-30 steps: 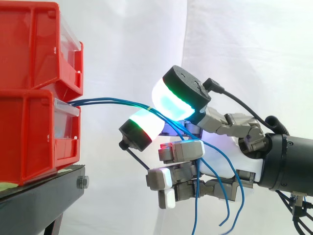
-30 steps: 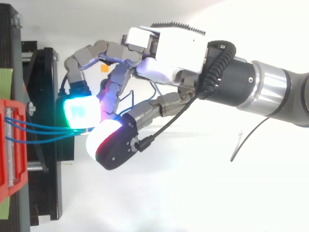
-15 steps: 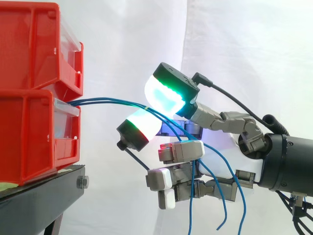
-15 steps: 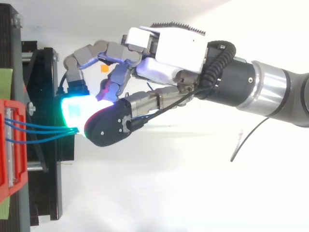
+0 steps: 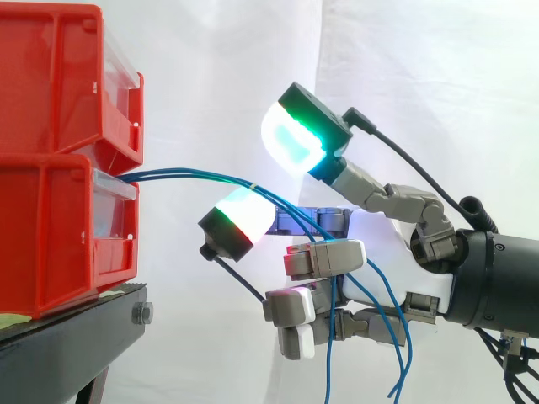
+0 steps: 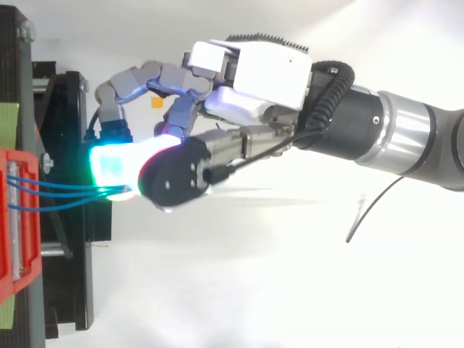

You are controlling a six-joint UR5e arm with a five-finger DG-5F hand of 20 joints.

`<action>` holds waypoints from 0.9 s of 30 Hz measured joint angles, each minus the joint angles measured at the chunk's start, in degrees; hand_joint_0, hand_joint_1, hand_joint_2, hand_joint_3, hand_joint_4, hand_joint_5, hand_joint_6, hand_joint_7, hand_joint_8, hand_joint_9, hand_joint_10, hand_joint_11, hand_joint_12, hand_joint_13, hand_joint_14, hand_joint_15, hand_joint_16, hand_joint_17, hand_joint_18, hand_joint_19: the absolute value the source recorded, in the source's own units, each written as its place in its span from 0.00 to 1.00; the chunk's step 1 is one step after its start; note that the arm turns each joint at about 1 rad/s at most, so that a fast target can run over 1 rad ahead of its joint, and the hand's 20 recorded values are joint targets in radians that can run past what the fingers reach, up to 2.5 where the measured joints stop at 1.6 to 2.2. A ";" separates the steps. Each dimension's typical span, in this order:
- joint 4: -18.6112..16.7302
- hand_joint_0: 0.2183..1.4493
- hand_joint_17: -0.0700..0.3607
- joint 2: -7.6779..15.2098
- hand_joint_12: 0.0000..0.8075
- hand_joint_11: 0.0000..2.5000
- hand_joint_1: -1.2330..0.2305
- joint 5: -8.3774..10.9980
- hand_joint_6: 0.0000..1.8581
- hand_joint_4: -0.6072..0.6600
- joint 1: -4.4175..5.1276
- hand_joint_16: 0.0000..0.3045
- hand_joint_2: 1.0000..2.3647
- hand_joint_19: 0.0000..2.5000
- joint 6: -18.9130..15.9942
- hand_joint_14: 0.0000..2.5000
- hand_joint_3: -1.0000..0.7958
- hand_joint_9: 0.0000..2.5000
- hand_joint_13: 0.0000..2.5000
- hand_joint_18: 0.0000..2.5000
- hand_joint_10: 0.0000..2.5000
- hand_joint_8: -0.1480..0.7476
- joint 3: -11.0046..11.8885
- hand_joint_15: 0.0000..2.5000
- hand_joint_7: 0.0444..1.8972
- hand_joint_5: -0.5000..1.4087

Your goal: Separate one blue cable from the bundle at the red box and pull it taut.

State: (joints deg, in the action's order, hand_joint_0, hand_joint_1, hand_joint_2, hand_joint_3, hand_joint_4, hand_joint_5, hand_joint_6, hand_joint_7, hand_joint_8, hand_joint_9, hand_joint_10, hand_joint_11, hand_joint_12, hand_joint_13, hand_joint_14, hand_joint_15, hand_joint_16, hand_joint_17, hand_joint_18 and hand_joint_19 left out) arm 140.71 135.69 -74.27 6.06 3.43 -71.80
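Several thin blue cables (image 5: 185, 174) leave the drawer of the lower red bin (image 5: 59, 227) and run right to my hand (image 5: 383, 240). They lie across the top of one glowing fingertip (image 5: 244, 210), pass between the fingers and hang loose below the palm. The thumb pad (image 5: 290, 139), glowing green and cyan, is raised well above the cables and does not touch them. The lower fingers are half curled beside the hanging strands. From above, the cables (image 6: 58, 192) converge under the cyan pad (image 6: 112, 167), and the thumb partly covers them. The hand (image 6: 254, 72) is open.
Two red bins are stacked on a black stand (image 5: 76, 328) at the left, seen from above as the stand (image 6: 72, 275) and the bin's red edge (image 6: 14, 217). A white curtain hangs behind. The arm enters from the right.
The thumb swung in toward the cables, then lifted up and back, widening the gap above the fingertip. The lower fingers shifted slightly back toward the palm. The cables stay draped over the fingertip.
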 measured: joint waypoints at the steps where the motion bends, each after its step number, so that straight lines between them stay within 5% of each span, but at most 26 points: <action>1: 0.00 0.16 0.51 0.01 0.53 0.64 0.30 0.00 0.43 0.57 0.00 0.22 0.00 0.32 0.00 0.01 0.28 0.60 0.52 0.44 0.01 0.54 0.00 0.40 0.60 0.18; 5: 0.00 0.23 0.46 0.00 0.47 0.69 0.19 0.00 0.45 0.54 0.00 0.19 0.00 0.33 0.00 0.01 0.28 0.58 0.51 0.41 0.01 0.48 0.00 0.43 0.62 0.17; 10: 0.00 0.39 0.43 -0.01 0.44 0.70 0.27 0.00 0.46 0.51 0.00 0.17 0.00 0.34 0.00 0.01 0.28 0.57 0.50 0.39 0.01 0.45 0.00 0.44 0.62 0.16; 20: 0.00 0.32 0.44 -0.03 0.45 0.69 0.50 -0.01 0.45 0.52 0.00 0.18 0.01 0.37 -0.07 0.01 0.34 0.58 0.51 0.39 0.01 0.45 -0.01 0.44 0.60 0.16; 27: 0.00 0.33 0.44 -0.02 0.45 0.68 0.54 -0.03 0.43 0.53 0.00 0.18 0.01 0.37 -0.03 0.01 0.32 0.58 0.51 0.39 0.01 0.45 -0.01 0.44 0.61 0.17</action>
State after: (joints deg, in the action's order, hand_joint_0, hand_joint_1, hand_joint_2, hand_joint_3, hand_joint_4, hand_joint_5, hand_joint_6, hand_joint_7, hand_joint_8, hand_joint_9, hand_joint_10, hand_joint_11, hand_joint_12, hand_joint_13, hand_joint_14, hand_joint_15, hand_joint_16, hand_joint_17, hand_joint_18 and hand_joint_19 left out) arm 140.71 135.67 -74.29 6.06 3.39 -71.81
